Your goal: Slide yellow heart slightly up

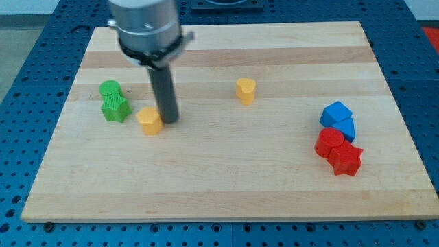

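A yellow heart-like block [245, 90] stands alone on the wooden board [226, 185], a little above the middle. My tip [169, 121] is far to its left, on the board. The tip sits right beside the right edge of a second yellow block [149, 121], which looks like a pentagon. I cannot tell whether the tip touches that block. The rod rises from the tip to the arm's grey body at the view's top left.
A green round block [108, 88] and a green star [115, 108] sit together left of the yellow pentagon. At the right are two blue blocks [337, 118], with a red block [330, 141] and a red star [346, 160] just below them.
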